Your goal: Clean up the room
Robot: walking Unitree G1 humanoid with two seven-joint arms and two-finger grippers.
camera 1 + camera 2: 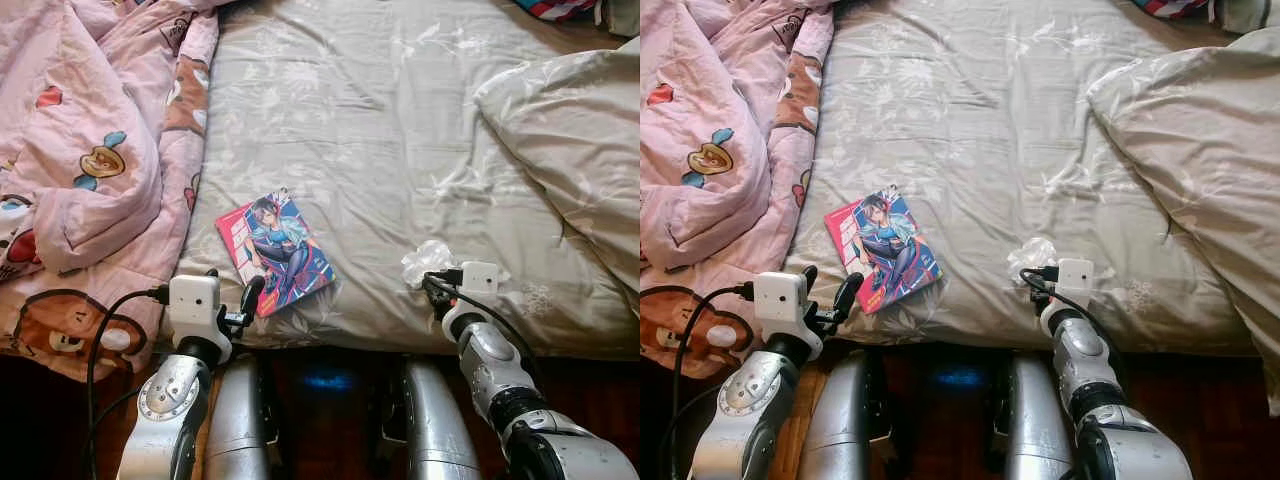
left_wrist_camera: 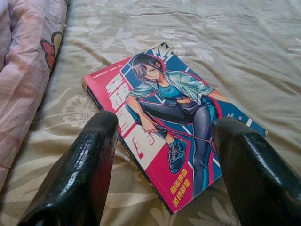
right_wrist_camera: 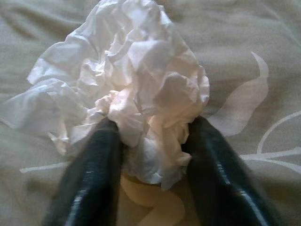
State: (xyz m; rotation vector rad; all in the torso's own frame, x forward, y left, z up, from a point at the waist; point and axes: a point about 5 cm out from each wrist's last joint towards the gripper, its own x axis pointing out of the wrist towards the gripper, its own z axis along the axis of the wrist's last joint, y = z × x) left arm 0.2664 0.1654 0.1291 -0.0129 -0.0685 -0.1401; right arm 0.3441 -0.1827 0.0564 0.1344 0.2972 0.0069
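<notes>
At the bed's (image 1: pixel 400 120) near edge I'm pinching the crumpled tissue (image 3: pixel 127 94) with my right gripper (image 3: pixel 150 155), left gripper (image 2: pixel 164 155) hanging wide open, comic book (image 1: pixel 274 250) at 10 o'clock still waiting.

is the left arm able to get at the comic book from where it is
Probably yes. The left gripper is open, its fingers either side of the comic book's near corner, which lies flat on the bed sheet with nothing between.
</notes>
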